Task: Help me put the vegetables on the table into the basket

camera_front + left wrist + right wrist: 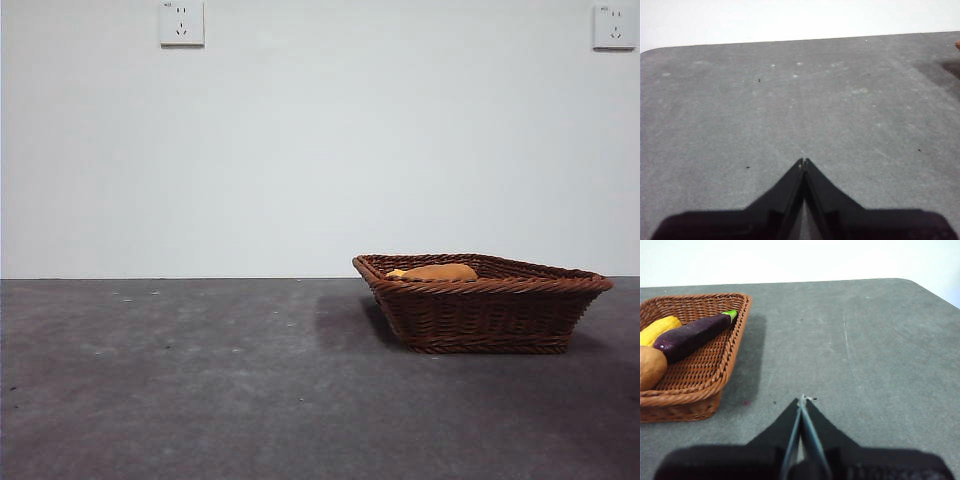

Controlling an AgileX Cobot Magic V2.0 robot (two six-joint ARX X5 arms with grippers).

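We see shallow dark-brown woven wicker basket (480,305) on dark grey matte table (180,380), toward right in front view. Inside it: slim glossy dark-purple eggplant with green stem (692,337), small yellow-orange vegetable (657,329) touching eggplant, rounded tan-brown potato (650,367) near basket's rim. In front view we make out only tan top and bit of yellow-orange vegetable above rim. Left gripper (804,161) over bare table, jaws pressed together, holding nothing. Right gripper (802,399) beside basket, apart from it, jaws closed, empty.
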